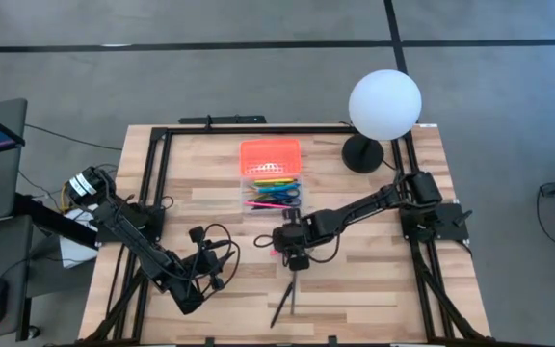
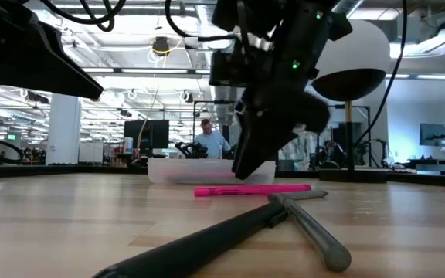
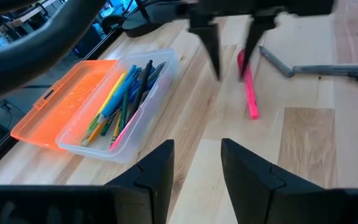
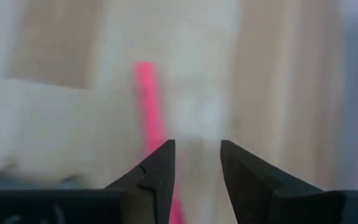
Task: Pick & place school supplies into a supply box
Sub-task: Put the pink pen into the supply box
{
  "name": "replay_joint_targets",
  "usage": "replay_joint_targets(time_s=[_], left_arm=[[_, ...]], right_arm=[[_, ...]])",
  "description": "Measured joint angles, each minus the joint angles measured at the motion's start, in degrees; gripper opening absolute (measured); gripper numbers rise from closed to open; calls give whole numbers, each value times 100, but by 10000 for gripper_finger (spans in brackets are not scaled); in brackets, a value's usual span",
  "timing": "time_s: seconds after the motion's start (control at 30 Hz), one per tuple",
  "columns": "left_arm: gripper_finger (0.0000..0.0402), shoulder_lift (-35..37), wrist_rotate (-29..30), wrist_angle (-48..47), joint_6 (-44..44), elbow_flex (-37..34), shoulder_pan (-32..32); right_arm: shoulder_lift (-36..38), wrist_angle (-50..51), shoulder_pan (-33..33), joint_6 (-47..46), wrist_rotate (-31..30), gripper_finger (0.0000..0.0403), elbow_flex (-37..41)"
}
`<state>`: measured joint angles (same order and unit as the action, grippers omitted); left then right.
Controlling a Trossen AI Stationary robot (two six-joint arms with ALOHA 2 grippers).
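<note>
Two loose items besides the pink marker (image 3: pixel 250 93) lay on the table (image 1: pixel 374 270): a grey pen (image 2: pixel 315 228) and a black one (image 2: pixel 199 247). I held my right gripper (image 3: pixel 230 59) open above the pink marker, fingers either side, to close on it. The supply box (image 1: pixel 272 178) sat just beyond, lid open, already holding pens. My left gripper (image 3: pixel 196 177) waited open nearby, clear of the work.
</note>
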<state>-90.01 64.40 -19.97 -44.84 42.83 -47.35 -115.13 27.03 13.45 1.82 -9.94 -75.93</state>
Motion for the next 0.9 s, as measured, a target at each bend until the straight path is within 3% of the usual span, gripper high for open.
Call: replay_joint_targets(time_s=[0.23,0.73,0.9], left_arm=[[128,0,0,-4,0,0,0],[128,-1,2,-4,-28,0,0],[128,1,2,-4,-28,0,0]], right_arm=[[-37,-15,140,329,552,122,45],[-37,-4,-15,118,534,122,204],[-37,116,-123,-119,494,104,204]])
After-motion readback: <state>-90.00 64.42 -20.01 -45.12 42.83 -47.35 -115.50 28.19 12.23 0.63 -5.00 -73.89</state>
